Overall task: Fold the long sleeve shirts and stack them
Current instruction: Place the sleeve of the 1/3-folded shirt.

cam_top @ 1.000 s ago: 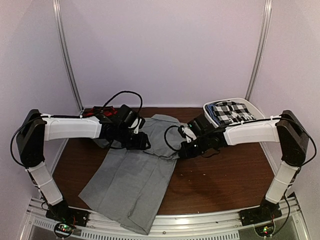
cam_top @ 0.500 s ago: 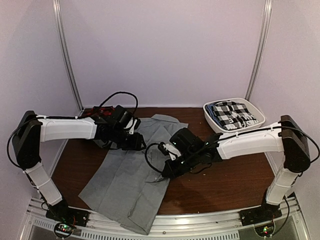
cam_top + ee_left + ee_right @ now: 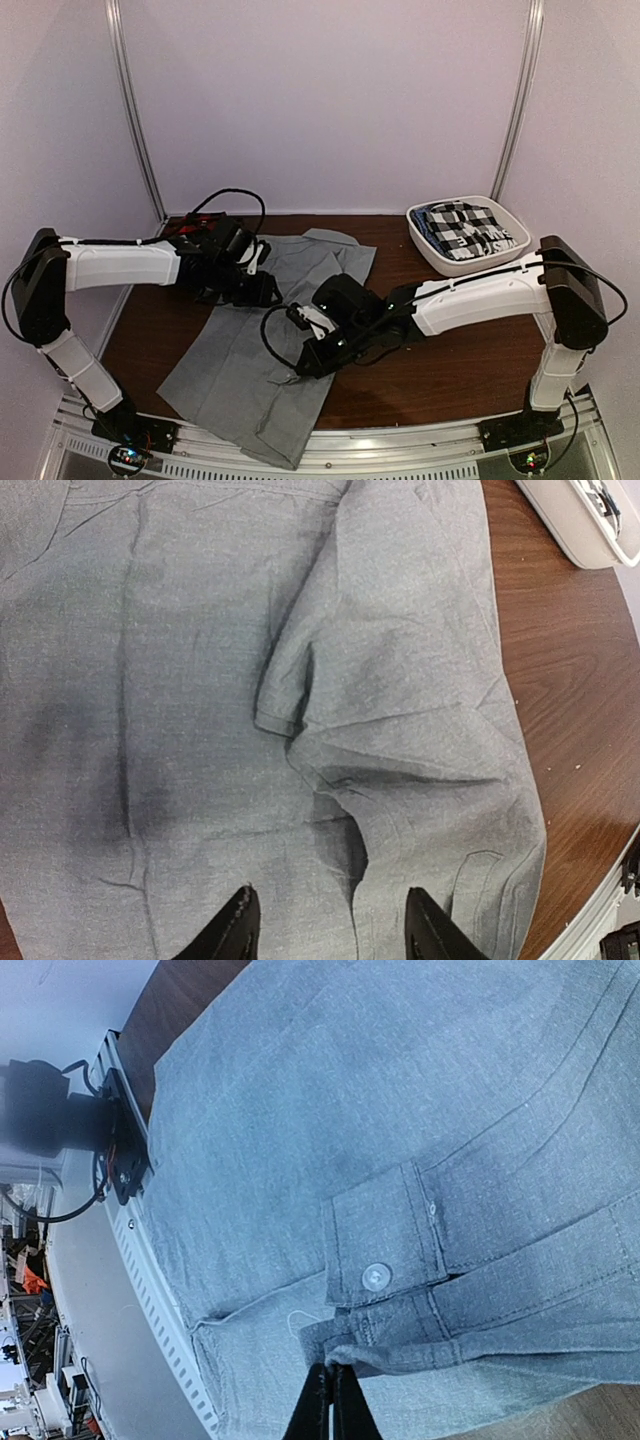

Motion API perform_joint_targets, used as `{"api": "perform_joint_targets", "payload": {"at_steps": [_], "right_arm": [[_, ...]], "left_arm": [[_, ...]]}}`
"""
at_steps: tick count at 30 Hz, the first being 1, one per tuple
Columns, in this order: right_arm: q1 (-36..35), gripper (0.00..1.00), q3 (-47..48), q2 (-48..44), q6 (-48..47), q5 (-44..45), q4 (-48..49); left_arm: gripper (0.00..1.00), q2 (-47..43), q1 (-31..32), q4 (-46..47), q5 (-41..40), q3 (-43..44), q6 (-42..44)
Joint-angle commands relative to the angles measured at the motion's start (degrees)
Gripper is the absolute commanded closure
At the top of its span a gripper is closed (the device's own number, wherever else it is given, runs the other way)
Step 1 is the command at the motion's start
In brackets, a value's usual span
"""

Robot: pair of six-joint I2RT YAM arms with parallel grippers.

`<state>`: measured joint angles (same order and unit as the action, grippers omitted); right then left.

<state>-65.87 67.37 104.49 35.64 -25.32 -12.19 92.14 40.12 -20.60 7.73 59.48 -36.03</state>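
On the grey shirt (image 3: 250, 350), the near cuff (image 3: 385, 1250) is being pinched by the right gripper (image 3: 333, 1380), the left gripper (image 3: 330, 905) being held open.

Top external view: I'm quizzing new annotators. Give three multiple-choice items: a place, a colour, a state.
1. Where is the checked shirt? A) in the white bin, far right B) on the floor C) over an arm
2. Colour of the spread-out shirt on the table? A) red B) yellow C) grey
3. The left gripper is: A) shut on a collar B) open, empty C) shut on the bin
Key: A, folded checks fill the bin; C, plain grey cloth covers the wood; B, its fingers stand apart above cloth.
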Motion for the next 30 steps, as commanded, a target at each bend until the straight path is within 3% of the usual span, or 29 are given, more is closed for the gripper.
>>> {"api": "perform_joint_targets", "payload": {"at_steps": [1,19,23,28,30], "right_arm": [[-2.0,1.0,3.4,1.1,0.7,-1.7,2.1],[-4.4,1.0,3.1,-1.1,1.5,-4.5,5.7],[-4.7,0.93,2.9,-0.4,1.0,-4.3,5.5],[-3.1,0.65,2.9,-3.1,-0.7,0.5,2.4],[-0.4,0.58,1.9,-5.3,-0.9,1.8,2.3]], "left_arm": [[0.49,-1.6,-0.4,2.0,0.3,-1.2,0.7],[0.45,1.8,-0.4,3.0,2.4,-0.9,0.4],[0.44,2.8,-0.4,3.8,2.9,-1.0,0.1],[0.42,4.4,-0.4,4.6,3.0,-0.9,0.0],[0.42,5.0,-0.4,4.9,2.9,-0.7,-0.1]]}}
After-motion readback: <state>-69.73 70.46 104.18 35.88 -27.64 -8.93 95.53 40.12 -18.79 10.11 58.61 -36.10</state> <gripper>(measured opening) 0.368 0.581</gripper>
